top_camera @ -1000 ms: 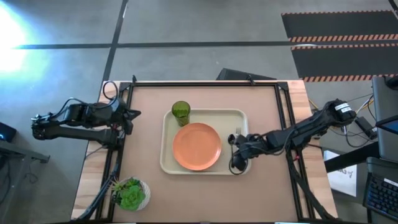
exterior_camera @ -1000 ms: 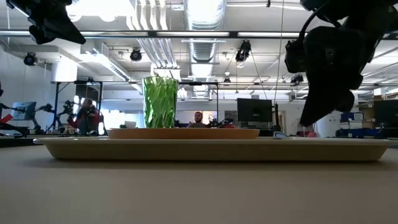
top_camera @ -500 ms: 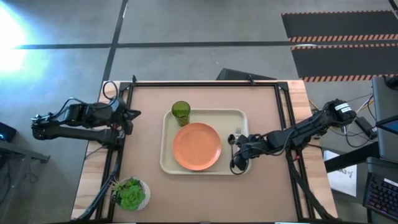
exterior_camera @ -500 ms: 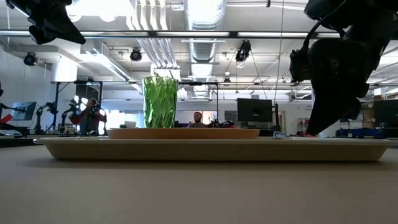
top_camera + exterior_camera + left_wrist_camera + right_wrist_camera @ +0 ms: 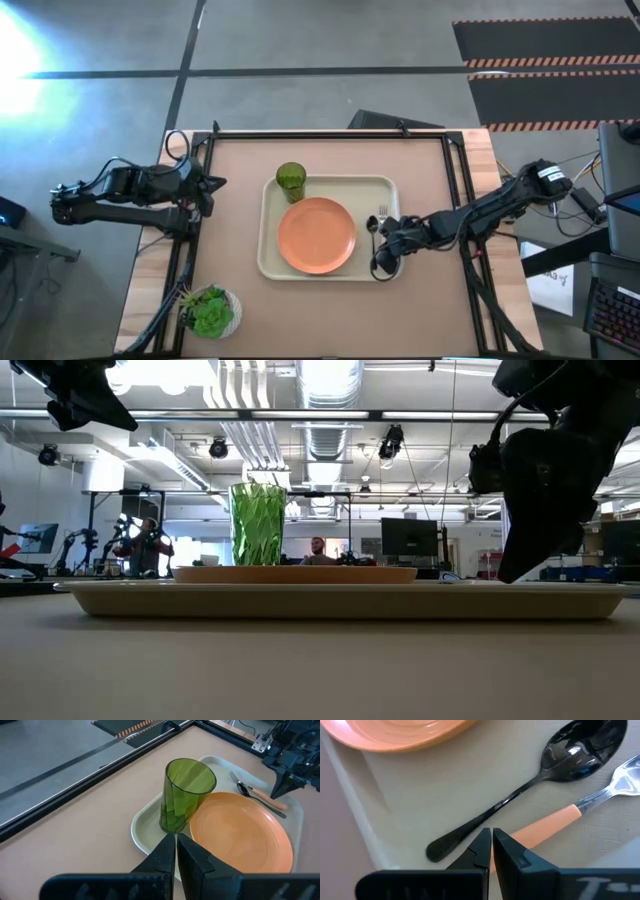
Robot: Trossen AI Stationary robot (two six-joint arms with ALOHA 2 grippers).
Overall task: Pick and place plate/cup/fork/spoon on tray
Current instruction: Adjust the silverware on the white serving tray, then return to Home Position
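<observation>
The cream tray [image 5: 268, 262] lies mid-table. On it lie the orange plate [image 5: 316, 235], the green cup [image 5: 291, 181] upright at its far left corner, and the pink-handled fork [image 5: 555, 817] and dark spoon [image 5: 520, 797] side by side along its right side. My right gripper [image 5: 380, 262] is shut, low over the tray's near right corner, with its tips [image 5: 491, 839] by the handle ends of the spoon and fork. My left gripper [image 5: 215, 183] is shut and empty at the table's left edge, above the table. My right gripper's shut fingertips [image 5: 482, 842] stand right over the fork's handle [image 5: 530, 832], beside the spoon's handle end [image 5: 450, 845], pointing slantwise down from the table's right. I cannot tell whether they touch either one. Both lie flat on the tray.
A white bowl with a leafy green plant [image 5: 210, 312] stands at the table's near left corner. A black frame [image 5: 330, 134] runs along the table's far edge and sides. Bare brown tabletop surrounds the tray.
My right gripper has shifted a little toward the table's right edge, staying low over the tray's near right corner and staying shut. The fork, spoon, plate and cup have kept their places.
</observation>
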